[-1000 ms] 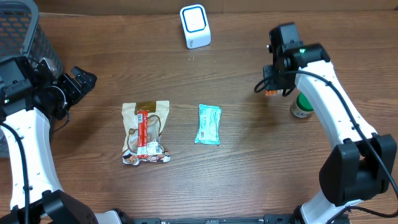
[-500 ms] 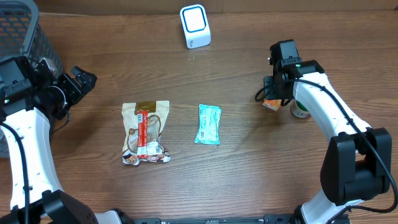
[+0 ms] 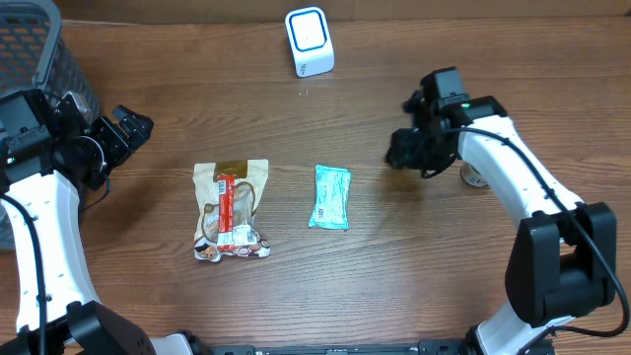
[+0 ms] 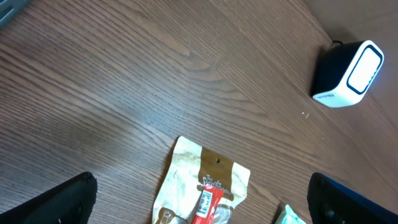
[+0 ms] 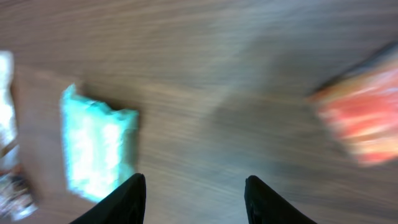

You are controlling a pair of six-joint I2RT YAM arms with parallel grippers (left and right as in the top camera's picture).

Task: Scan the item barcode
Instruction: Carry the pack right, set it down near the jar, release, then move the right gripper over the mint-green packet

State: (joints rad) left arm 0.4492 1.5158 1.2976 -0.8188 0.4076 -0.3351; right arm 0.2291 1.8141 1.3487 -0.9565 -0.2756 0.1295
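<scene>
Step in hand, as judged: approach to an item. The right gripper (image 5: 194,190), jaws apart and empty, is held above the counter (image 3: 394,286) near the teal packet (image 3: 330,197). The left gripper (image 3: 126,126) is parked, jaws wide. A descent onto the packet is required next, then presentation to the scanner (image 3: 310,41).

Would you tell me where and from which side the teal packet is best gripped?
Probably from straight above, across the narrow width of the teal packet, near its middle. It lies flat on the table with its long sides free, nothing touching it, so jaws can close over those two edges.
</scene>
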